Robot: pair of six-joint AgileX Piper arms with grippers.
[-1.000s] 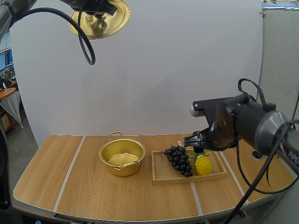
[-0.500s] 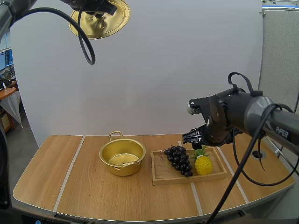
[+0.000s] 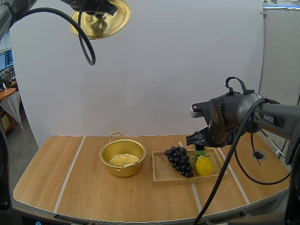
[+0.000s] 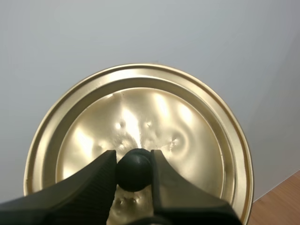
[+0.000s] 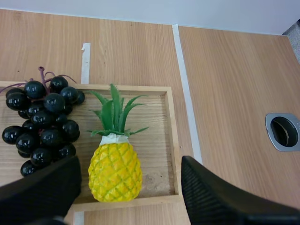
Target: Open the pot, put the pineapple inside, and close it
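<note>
Tray w/ pineapple, under spread right tool.

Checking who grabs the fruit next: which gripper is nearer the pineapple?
Right. The right gripper hangs open just over the pineapple in the wooden tray; the left gripper holds the lid high up, far away.

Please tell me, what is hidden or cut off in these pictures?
High view: the lid is cut off by the upper edge.
Left wrist view: the left gripper covers the lid's lower rim.
Right wrist view: the right gripper covers some grapes; the edge cuts the tray.
</note>
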